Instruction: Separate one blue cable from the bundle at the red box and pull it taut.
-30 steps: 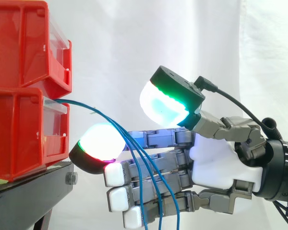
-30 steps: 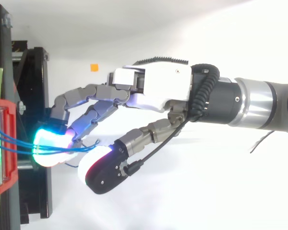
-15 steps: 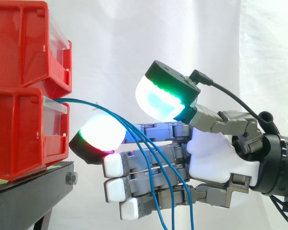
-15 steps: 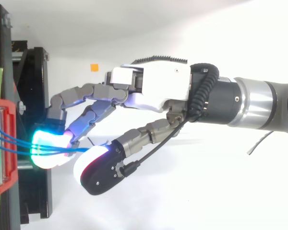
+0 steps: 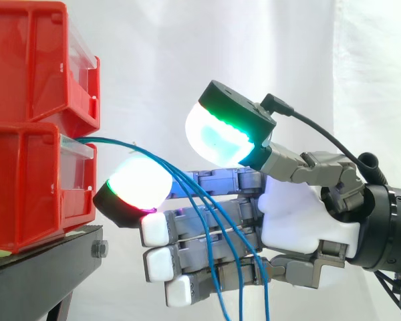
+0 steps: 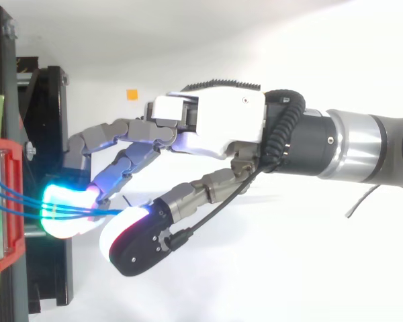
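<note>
Side view: the blue cables (image 5: 113, 140) leave the front slot of the lower red box (image 5: 27, 180), arc out to the right, cross in front of the hand (image 5: 301, 221) and hang off the bottom edge. The fingers (image 5: 137, 190) are stretched out nearly straight toward the box, with the top one just under the arc where the strands lie close together. The thumb (image 5: 220, 134) stands well above them, leaving a wide gap. Nothing is pinched, so I judge the step to be lining up on the bundle, with no single cable picked out yet. The next move calls for getting one strand alone between thumb and top finger and closing on it before any pull. The box front and the corner of the black stand (image 5: 47, 267) are near the fingertips, so there is little room further left. The open room is to the right, in front of the white curtain (image 5: 187, 53).

Top view: the cables (image 6: 27, 209) run from the red box (image 6: 7, 255) across the glowing finger pad (image 6: 60, 218), fanned slightly apart and ending near the thumb (image 6: 131, 241), which sits beside them without closing. The spread helps in choosing one, yet neighbours lie close enough to be caught along with it. The stand (image 6: 50, 100) lies under the fingertips, and the way back along the arm is free.
</note>
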{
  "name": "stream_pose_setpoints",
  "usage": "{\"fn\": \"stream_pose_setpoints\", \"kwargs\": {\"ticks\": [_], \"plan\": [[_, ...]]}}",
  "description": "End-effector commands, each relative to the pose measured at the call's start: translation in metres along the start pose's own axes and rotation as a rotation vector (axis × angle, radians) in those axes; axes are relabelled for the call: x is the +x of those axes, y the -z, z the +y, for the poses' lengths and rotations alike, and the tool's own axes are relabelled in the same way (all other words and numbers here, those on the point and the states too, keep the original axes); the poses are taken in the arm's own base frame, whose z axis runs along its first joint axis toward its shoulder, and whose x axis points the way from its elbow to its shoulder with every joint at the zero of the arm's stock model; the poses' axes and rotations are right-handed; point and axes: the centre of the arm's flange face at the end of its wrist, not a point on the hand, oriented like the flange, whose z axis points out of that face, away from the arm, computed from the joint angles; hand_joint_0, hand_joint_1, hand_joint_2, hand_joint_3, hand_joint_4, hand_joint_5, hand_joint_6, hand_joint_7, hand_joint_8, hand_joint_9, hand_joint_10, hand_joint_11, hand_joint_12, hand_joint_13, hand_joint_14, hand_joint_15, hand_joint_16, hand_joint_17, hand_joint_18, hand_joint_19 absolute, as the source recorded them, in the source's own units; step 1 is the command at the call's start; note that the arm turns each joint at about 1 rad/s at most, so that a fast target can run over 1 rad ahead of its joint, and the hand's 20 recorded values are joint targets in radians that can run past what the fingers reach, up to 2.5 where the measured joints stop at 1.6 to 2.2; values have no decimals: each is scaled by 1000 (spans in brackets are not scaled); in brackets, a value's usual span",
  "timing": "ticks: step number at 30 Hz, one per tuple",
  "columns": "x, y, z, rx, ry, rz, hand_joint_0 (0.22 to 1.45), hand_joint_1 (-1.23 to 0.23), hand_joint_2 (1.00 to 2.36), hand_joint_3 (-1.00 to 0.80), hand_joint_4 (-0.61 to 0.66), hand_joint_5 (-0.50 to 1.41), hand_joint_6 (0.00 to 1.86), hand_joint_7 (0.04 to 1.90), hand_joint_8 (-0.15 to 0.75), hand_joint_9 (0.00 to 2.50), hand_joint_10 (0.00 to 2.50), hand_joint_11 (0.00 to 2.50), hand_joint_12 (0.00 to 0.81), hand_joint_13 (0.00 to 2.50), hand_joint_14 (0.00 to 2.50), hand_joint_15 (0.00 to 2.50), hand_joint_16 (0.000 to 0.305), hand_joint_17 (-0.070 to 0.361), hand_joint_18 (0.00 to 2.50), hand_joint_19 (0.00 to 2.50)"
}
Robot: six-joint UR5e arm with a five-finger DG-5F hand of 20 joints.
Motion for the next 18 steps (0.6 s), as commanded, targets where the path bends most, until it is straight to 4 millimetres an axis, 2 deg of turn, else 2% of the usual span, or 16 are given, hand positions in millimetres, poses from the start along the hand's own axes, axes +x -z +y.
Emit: {"fn": "stream_pose_setpoints", "kwargs": {"ticks": [1, 11, 13, 16, 18], "plan": [[1, 2, -2, 19, 4, 2, 603, -705, 1005, -414, 186, -115, 502, 1134, 300, 803, 15, 585, 340, 793, 21, 574, 43, 97, 612, 671], [9, 4, -5, 36, 8, 9, 611, -706, 1006, -404, 188, -110, 501, 1157, 299, 813, 16, 581, 340, 809, 19, 576, 43, 97, 624, 678], [10, 6, -20, 53, 7, 11, 613, -704, 1006, -407, 178, -109, 501, 1160, 298, 816, 14, 578, 340, 809, 20, 574, 43, 97, 626, 679], [8, 6, -24, 50, -7, 12, 613, -704, 1006, -403, 178, -108, 501, 1166, 299, 817, 17, 589, 340, 811, 20, 572, 43, 97, 628, 668], [12, -2, -25, 29, -24, 13, 613, -704, 1005, -404, 175, -108, 501, 1166, 297, 817, 17, 583, 341, 810, 21, 578, 43, 97, 629, 668]]}}
